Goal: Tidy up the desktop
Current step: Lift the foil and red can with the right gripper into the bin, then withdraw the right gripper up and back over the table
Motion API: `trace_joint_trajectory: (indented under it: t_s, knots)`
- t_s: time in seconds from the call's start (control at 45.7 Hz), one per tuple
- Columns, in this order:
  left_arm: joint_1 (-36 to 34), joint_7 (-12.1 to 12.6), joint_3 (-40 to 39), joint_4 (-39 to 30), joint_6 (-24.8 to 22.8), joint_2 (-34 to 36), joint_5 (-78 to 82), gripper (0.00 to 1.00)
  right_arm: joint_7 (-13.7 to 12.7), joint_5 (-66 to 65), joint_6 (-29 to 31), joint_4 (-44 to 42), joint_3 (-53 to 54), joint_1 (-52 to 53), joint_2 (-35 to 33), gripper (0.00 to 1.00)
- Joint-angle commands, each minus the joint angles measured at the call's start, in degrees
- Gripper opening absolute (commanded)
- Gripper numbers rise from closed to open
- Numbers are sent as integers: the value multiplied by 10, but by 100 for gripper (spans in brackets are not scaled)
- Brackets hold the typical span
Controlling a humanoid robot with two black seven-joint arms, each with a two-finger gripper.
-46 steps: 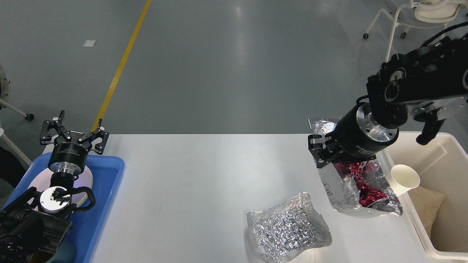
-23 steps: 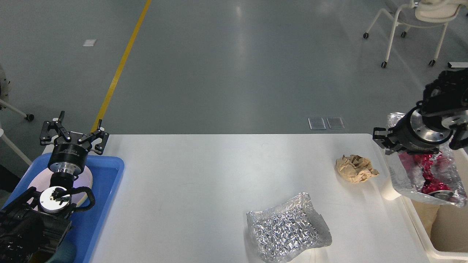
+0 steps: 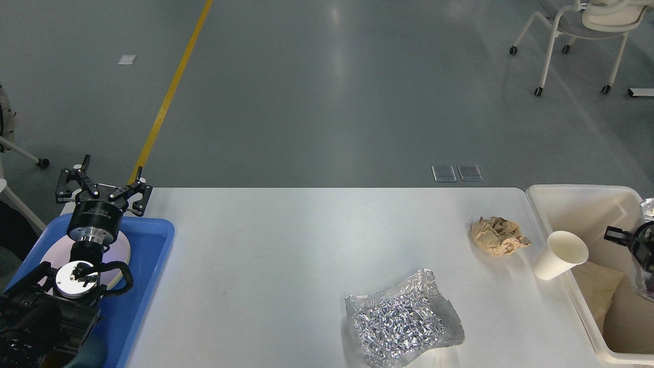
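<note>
- White glossy counter is filling the lower middle of the head view, rounded far corners showing, near edge cut off by the frame.
- Blue tray is sitting at the counter's left end, a pale round plate lying in it under the left arm.
- Cream bin is standing against the counter's right end; a tan paper bag is lying inside it.
- On the counter: crumpled silver foil bag near the front edge, brown paper wad farther back to the right, white paper cup tipping against the bin's wall.
- Room: grey polished floor, yellow line running diagonally at left, white wheeled chair top right, two small floor plates just beyond the counter.
- Left pincer is hovering over the tray's far edge, fingers spread apart, nothing between them.
- Right pincer is showing only as a dark sliver at the right edge over the bin; cannot tell how its fingers are standing. A scrap of silver foil is hanging beside it.
- Against half a second ago: right arm has swung out rightward, nearly leaving view, taking the foil-and-red wrapper along; cup and bin are now unobstructed. Left arm, foil bag and paper wad are sitting unchanged.
</note>
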Motion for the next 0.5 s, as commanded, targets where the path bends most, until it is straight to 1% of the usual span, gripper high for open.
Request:
trace_joint_trajectory:
  t_s: [0.0, 0.022, 0.044, 0.066, 0.088, 0.11, 0.482]
  knots:
    - [0, 0, 0, 0, 0, 0, 0, 97, 0, 0, -2, -148, 55, -128, 40, 0]
    - [0, 0, 0, 0, 0, 0, 0, 97, 0, 0, -2, -159, 56, -138, 45, 0]
    - [0, 0, 0, 0, 0, 0, 0, 97, 0, 0, -1, -163, 53, -146, 47, 30]
    - [0, 0, 0, 0, 0, 0, 0, 97, -1, -1, -4, -166, 52, -152, 53, 99]
    - [0, 0, 0, 0, 0, 0, 0, 97, 0, -1, -8, -167, 52, -154, 53, 95]
    - [0, 0, 0, 0, 0, 0, 0, 97, 0, -1, -9, -166, 52, -154, 56, 100]
    - [0, 0, 0, 0, 0, 0, 0, 97, 0, 0, -9, -167, 56, -153, 57, 100]
